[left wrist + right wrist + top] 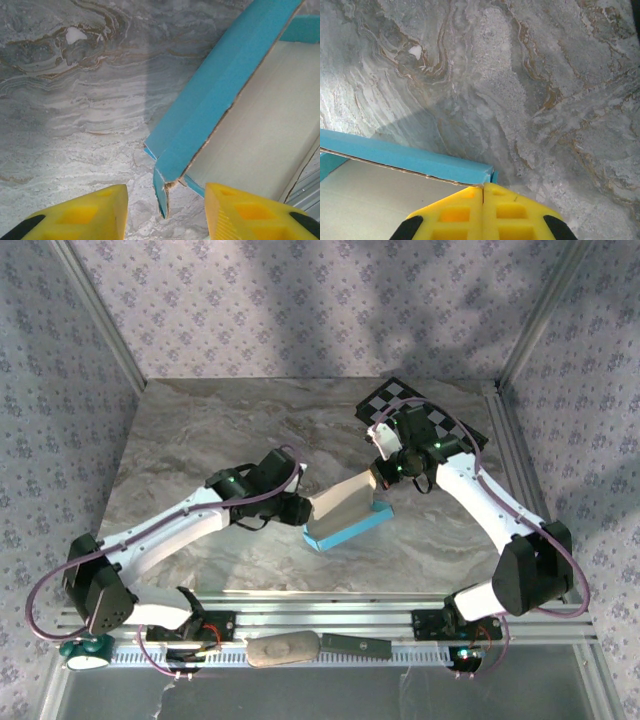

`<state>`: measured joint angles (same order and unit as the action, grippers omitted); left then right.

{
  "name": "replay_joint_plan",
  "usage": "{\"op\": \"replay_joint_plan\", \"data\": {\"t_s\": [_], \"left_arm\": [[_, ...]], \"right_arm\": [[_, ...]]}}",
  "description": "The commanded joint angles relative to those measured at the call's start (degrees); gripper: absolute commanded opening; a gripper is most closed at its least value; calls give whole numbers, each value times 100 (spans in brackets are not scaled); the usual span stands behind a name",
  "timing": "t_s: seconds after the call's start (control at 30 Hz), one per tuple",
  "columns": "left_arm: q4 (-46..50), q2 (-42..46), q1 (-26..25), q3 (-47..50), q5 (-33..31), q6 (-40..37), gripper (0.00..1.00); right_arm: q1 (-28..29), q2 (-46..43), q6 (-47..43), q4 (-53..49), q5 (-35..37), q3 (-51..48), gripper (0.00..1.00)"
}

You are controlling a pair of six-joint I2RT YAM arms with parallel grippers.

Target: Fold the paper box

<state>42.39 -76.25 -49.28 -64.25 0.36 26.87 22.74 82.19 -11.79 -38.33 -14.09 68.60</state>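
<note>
The paper box (345,518) lies in the middle of the table (200,450), between the two arms. It is only half made. One blue side wall (220,95) stands up, and a big pale flap tips up toward the right arm. The checkerboard (408,402) lies at the upper right of the top view, apart from the box.

The left pincer (165,202) is about half open and holds nothing. Low in the left wrist view, a small blue flap (161,192) at the box's corner sticks into the gap between the yellow fingers (85,215). It touches neither one.

The right pincer (483,192) is shut tight, its two fingers pressed together. Its tip sits right at the end of a blue wall, low in the right wrist view. I cannot tell if a bit of card is pinched there or if the tip just pushes on it.

I think the box is very light and thin. It will likely slide on the smooth table if pushed from one side, so one pincer should hold it while the other folds. The card bends easily at the creases but could crumple or tear. The corner looks frayed. A good place to grab is a flap's edge, near a crease.

The box is open on top. Its white inside (265,130) looks bare, as far as I can see.
</note>
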Motion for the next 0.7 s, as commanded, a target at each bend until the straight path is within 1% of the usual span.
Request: {"op": "replay_joint_plan", "data": {"t_s": [0.0,0.03,0.1,0.2,0.23,0.3,0.37,0.47,0.5,0.53,0.57,0.63,0.67], "left_arm": [[58,341,-426,-338,-177,20,44],[139,368,-629,-422,-302,20,42],[294,419,-1198,-589,-497,0,34],[-43,488,-2115,-528,-349,66,26],[-146,463,-2367,-487,-370,178,24],[-226,397,-2750,-373,-605,492,24],[-566,304,-2842,-99,-634,861,27],[-861,176,-2880,164,-1212,1342,28],[-995,199,-2880,247,-1444,1472,31],[-1152,217,-2881,300,-1616,1542,36],[-1265,191,-2882,313,-1717,1539,38],[-1326,-41,-2863,221,-1939,1424,41],[-1301,-197,-2846,161,-1994,1354,41]], "right_arm": [[-19,-131,59,-17,64,-227,0],[-30,-143,55,-2,64,-255,0],[-29,-142,54,37,79,-303,0],[-47,-164,45,41,86,-345,0],[-59,-189,37,49,82,-359,0],[-72,-208,37,41,81,-365,0],[-81,-223,44,27,83,-366,0],[-77,-230,53,-15,75,-345,0],[-75,-235,54,-37,81,-345,0],[-75,-231,62,-54,103,-329,0],[-76,-235,66,-76,112,-317,0],[-73,-230,76,-87,102,-303,0],[-72,-231,80,-87,92,-295,0]]}}
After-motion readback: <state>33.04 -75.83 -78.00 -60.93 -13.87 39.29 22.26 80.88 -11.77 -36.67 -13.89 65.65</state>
